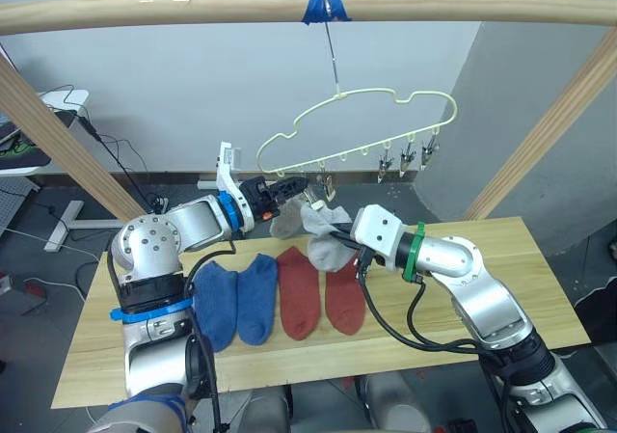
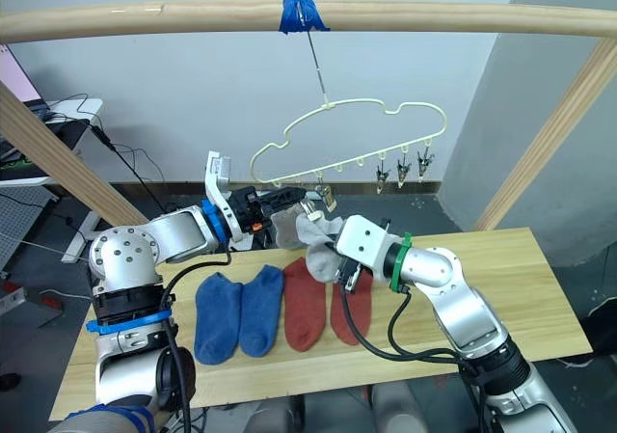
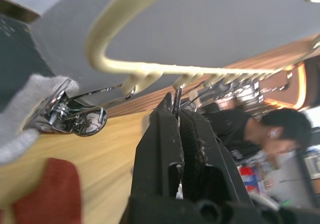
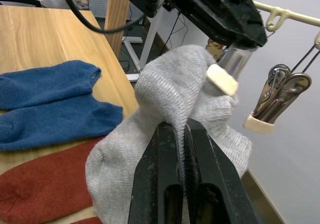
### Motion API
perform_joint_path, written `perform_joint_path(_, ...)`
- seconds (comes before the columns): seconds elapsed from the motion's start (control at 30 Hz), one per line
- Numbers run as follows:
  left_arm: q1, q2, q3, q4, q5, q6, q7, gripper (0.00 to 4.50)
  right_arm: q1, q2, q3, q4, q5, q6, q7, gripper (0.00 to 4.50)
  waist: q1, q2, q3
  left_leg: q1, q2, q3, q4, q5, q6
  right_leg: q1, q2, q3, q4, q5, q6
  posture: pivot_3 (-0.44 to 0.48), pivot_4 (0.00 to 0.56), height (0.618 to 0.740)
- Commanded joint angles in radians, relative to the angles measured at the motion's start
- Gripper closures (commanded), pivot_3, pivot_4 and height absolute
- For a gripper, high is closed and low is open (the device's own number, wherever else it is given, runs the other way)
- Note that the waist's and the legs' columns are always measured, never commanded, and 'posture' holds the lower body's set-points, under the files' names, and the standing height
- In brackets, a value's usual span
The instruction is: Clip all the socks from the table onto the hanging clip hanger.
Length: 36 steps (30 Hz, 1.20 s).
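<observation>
Right gripper (image 4: 181, 134) pinches a grey sock (image 4: 170, 99) under the clip hanger (image 1: 366, 124); left gripper (image 3: 178, 115) squeezes a metal clip (image 3: 177, 95); blue socks (image 1: 234, 296) and red socks (image 1: 320, 288) lie mid-table (image 1: 501, 259).

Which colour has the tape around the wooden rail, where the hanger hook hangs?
Blue tape, clearest in the left eye view.

A blurred person (image 3: 260, 129) sits behind the left tool (image 3: 176, 115), cut off by its fingers.

Soft matt knit socks (image 1: 258, 298) lie on a pale wood-grain bench (image 1: 501, 259); shiny metal clips (image 3: 70, 115) hang from a smooth cream hanger (image 1: 357, 124).
</observation>
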Motion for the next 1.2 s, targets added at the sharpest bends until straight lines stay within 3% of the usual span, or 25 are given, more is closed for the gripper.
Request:
perform_joint_path(0.03,0.031,0.010,-0.027,-0.020,-0.004,0.003,-0.035,3.91,-0.019,0.014,-0.006,-0.004,-0.002,-0.031,-0.015,4.50,0.001,0.000,0.000,0.000,0.000,0.000,0.000,0.000,0.000,0.000,0.000,0.000,0.000,0.000,0.000,-0.169,0.175,0.740)
perform_joint_path(0.37,0.021,0.024,-0.014,-0.003,-0.009,0.009,-0.034,0.76,-0.037,0.037,0.003,0.034,-0.010,-0.049,-0.025,4.50,0.004,0.000,0.000,-0.003,0.000,0.000,0.000,0.000,0.000,-0.002,0.000,0.000,-0.001,0.000,0.000,-0.156,0.178,0.740)
perform_joint_path(0.43,0.044,0.069,-0.059,-0.055,0.036,-0.024,-0.063,0.13,-0.033,0.047,0.016,0.050,-0.012,-0.045,-0.023,4.50,0.003,0.000,0.000,-0.005,0.000,-0.001,0.000,0.000,0.000,-0.003,0.000,0.000,-0.001,0.000,0.000,-0.155,0.179,0.740)
perform_joint_path(0.53,0.073,0.122,-0.119,-0.127,0.064,-0.059,-0.119,0.03,-0.023,0.068,0.023,0.085,0.003,-0.023,-0.021,4.50,0.003,0.001,0.000,-0.005,0.000,0.000,-0.001,0.000,0.000,-0.005,0.000,0.000,-0.001,0.001,-0.001,-0.152,0.180,0.740)
perform_joint_path(0.63,0.096,0.161,-0.176,-0.175,0.105,-0.109,-0.168,0.00,-0.021,0.081,0.020,0.122,0.008,-0.029,-0.020,3.78,0.008,0.001,0.000,-0.006,0.000,-0.001,-0.001,0.000,0.000,-0.005,0.000,-0.001,-0.001,0.003,-0.004,-0.149,0.181,0.740)
perform_joint_path(1.0,0.155,0.199,-0.276,-0.213,0.216,-0.235,-0.243,0.00,0.018,0.043,-0.050,0.121,0.055,0.008,-0.005,0.02,0.010,0.001,0.000,-0.009,-0.001,-0.002,-0.001,0.000,0.000,-0.006,-0.001,-0.001,-0.002,0.003,-0.004,-0.165,0.181,0.740)
perform_joint_path(1.2,0.187,0.170,-0.304,-0.230,0.338,-0.410,-0.229,0.00,0.070,-0.030,-0.128,0.029,0.097,0.056,0.002,0.02,0.009,0.001,0.000,-0.009,-0.001,-0.002,-0.001,0.000,0.000,-0.006,-0.001,-0.001,-0.002,0.002,-0.004,-0.168,0.184,0.740)
